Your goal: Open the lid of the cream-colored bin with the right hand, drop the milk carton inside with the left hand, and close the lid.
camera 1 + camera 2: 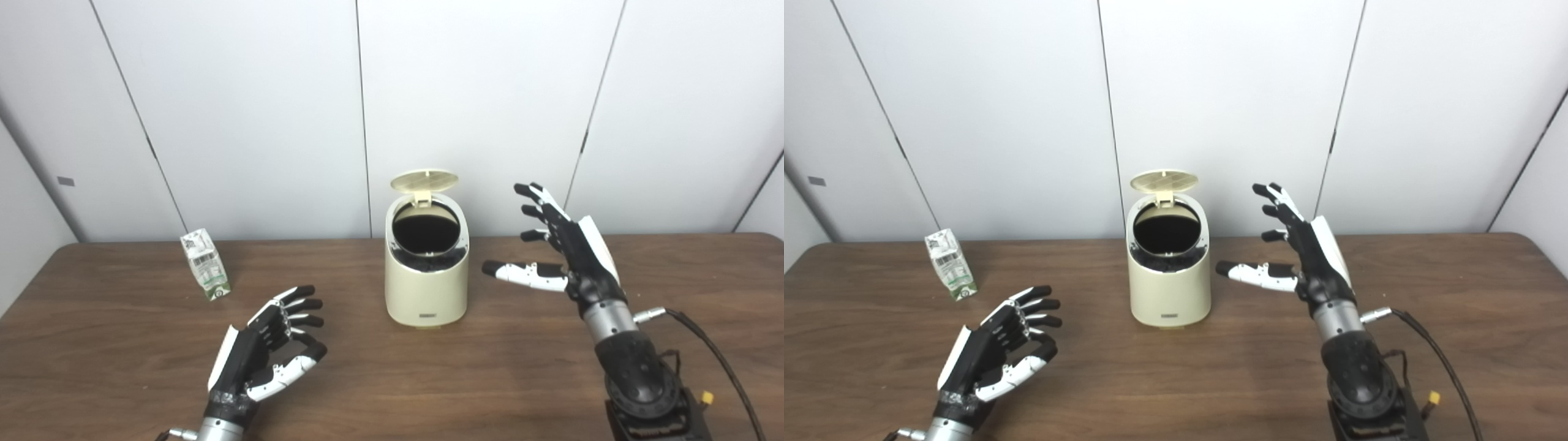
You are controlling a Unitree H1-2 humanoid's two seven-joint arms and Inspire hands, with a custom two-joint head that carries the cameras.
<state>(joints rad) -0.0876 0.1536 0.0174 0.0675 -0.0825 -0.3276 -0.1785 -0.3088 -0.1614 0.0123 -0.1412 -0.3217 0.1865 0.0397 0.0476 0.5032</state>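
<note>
While lid [424,179] stands open, both hands hover spread.

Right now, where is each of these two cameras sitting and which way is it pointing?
Left eye view: on the head, looking down and forward over the table at the open bin; left hand and right hand rise from below.
Right eye view: beside it, a little to the right, facing likewise; same hands.
Shared: bin, milk carton, wall panels.

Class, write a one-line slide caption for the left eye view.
Bin lid up, milk carton standing on the table, both open hands, left and right, empty.
</note>
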